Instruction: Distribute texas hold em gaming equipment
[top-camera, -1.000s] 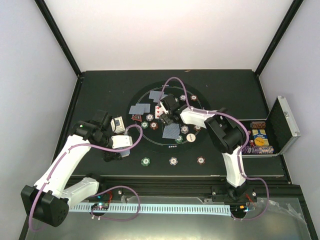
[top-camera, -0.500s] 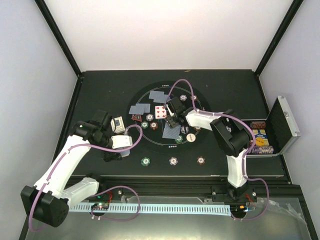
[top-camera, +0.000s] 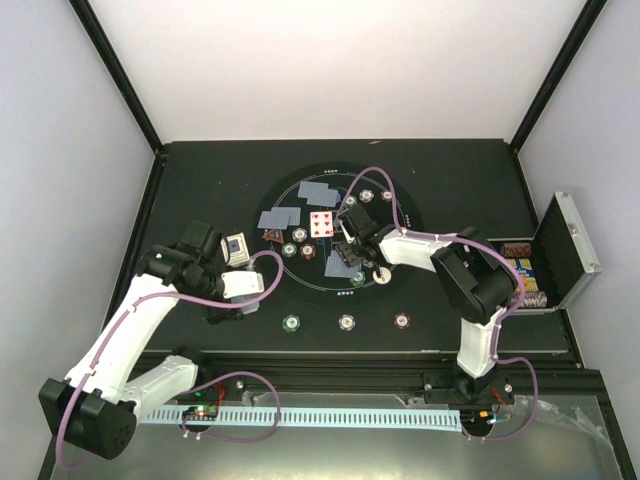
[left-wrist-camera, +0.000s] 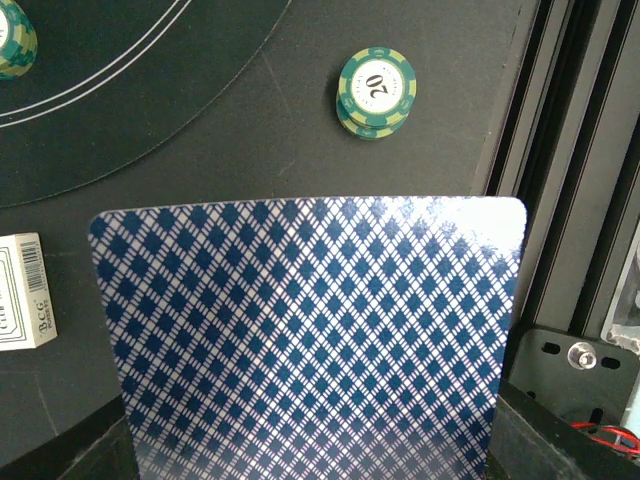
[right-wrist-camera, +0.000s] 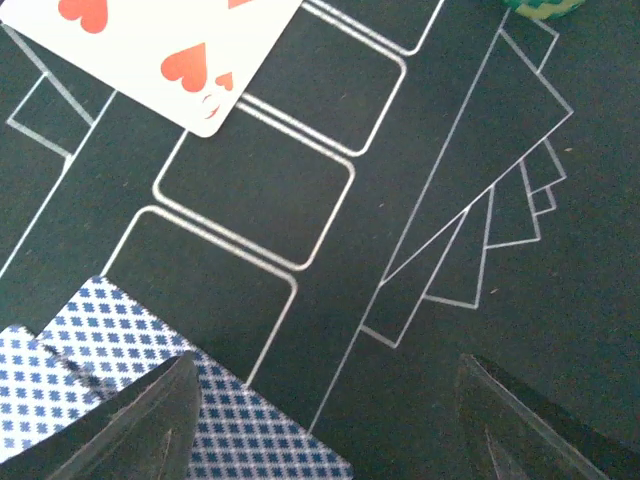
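Note:
My left gripper hovers over the near left of the table, shut on a blue-patterned playing card that shows between its fingers in the left wrist view. My right gripper is open and empty low over the round mat, its fingers spread. One finger overlaps a face-down card, also seen from above. A face-up hearts card lies on the mat, its corner in the right wrist view. More face-down cards and chips lie on the mat.
A green 20 chip lies near the table's front rail; from above it lines up with two other chips. A white card box sits by my left wrist. The open case stands at the right.
My right gripper has drawn back toward the near right, uncovering the face-up hearts card on the mat. The left arm has barely moved.

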